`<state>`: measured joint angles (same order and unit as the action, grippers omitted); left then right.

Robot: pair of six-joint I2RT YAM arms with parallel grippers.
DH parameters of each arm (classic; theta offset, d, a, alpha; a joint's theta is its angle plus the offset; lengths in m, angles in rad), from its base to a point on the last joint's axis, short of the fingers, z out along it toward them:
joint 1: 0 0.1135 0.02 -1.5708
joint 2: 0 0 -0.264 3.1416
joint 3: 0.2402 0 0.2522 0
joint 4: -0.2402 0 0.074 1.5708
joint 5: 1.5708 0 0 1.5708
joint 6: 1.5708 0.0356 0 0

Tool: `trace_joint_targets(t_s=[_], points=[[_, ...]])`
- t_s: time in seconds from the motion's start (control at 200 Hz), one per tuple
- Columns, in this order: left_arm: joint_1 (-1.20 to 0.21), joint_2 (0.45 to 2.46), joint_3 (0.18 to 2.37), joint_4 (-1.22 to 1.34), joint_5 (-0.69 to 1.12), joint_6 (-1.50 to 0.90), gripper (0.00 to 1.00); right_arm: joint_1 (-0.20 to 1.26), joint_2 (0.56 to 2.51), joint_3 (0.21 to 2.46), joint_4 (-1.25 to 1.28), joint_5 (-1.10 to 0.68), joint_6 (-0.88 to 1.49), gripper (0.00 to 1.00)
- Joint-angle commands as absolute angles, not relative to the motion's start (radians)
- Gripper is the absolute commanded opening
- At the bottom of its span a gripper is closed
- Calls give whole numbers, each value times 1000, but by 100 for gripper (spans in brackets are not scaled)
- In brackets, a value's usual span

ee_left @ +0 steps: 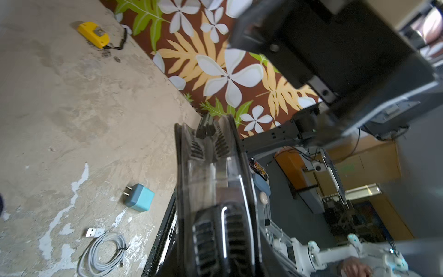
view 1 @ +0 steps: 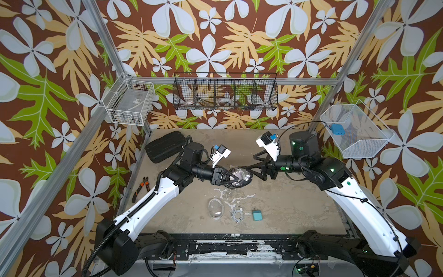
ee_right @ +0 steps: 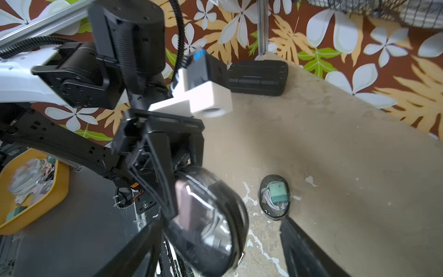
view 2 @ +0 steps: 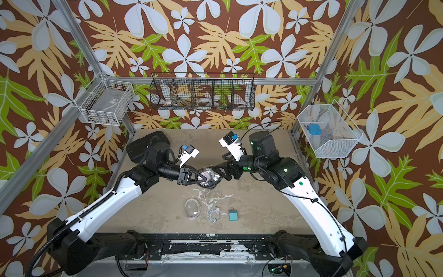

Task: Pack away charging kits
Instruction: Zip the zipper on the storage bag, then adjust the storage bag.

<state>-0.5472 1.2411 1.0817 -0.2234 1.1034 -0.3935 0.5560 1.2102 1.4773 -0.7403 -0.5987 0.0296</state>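
No legible text, no labels (all blurred)

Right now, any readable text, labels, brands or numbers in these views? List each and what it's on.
No text is legible in any view.
Dark label strip on the clear box in the white wire basket: too small to read.
Pale marks on the rim of the packed pouch: blurred, unreadable.
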Motion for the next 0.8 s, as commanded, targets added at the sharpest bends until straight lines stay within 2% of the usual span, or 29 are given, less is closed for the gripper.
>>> trace_joint_targets(t_s=[0.0, 0.25, 0.335, 0.38, 0.54, 0.591, 0.641, 0.721, 0.796], points=[[-571, 1231, 1100, -261, 1195, -282, 1, 557, 1224, 1475, -732, -697, 35, 83], [-576, 1240, 1163, -449, 1162, -118, 2, 557, 1210, 1359, -679, -1000, 84, 77], [-577, 1244, 1168, -449, 1168, -110, 2, 557, 1189, 1308, -668, -1018, 101, 68], [-577, 1246, 1174, -450, 1171, -107, 2, 557, 1182, 1285, -667, -1022, 100, 60], [-575, 1252, 1180, -449, 1178, -91, 3, 557, 1173, 1242, -640, -1037, 114, 18], [-575, 1252, 1180, -449, 1188, -86, 4, 557, 1177, 1234, -628, -1043, 122, 9], [-574, 1248, 1183, -449, 1190, -84, 9, 557, 1182, 1228, -614, -1049, 133, 0], [-545, 1228, 1179, -435, 1186, -103, 31, 557, 1182, 1216, -563, -1054, 179, 0], [-509, 1176, 1116, -280, 1198, -247, 42, 558, 1168, 1188, -449, -1060, 292, 0]])
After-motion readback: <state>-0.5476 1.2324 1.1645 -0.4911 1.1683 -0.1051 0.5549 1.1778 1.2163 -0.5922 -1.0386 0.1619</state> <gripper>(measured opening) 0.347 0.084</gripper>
